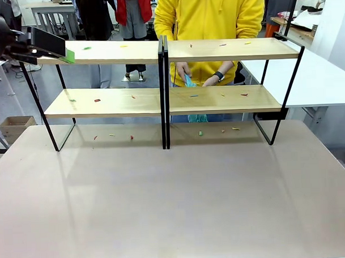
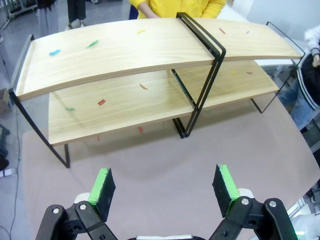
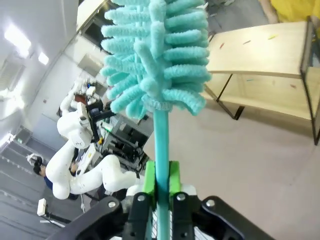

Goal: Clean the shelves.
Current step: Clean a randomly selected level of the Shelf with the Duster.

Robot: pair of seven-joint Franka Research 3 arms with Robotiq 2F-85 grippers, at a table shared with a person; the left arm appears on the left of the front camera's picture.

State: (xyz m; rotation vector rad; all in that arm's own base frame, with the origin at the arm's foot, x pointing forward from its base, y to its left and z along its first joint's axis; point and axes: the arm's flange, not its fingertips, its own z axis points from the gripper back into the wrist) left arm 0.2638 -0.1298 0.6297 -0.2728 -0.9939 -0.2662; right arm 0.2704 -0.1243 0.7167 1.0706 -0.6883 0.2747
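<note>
The shelves [image 1: 164, 51], two light wooden two-tier racks on black frames, stand side by side across the far half of the table. Small coloured scraps [image 1: 96, 100] lie on their boards and on the table beneath. My left gripper [image 2: 163, 185] is open and holds nothing, hovering over the table in front of the left rack [image 2: 115, 50]. From the front, the left gripper [image 1: 68, 53] is at the left rack's top-left corner. My right gripper [image 3: 161, 177] is shut on the handle of a teal fluffy duster [image 3: 155, 55], away from the shelves [image 3: 260, 45].
A person in a yellow hoodie [image 1: 208, 14] stands behind the right rack, hands holding something teal [image 1: 189, 82] at lower-board height. A white table [image 1: 323, 73] adjoins at the right. A cardboard box [image 1: 13, 126] sits on the floor at the left.
</note>
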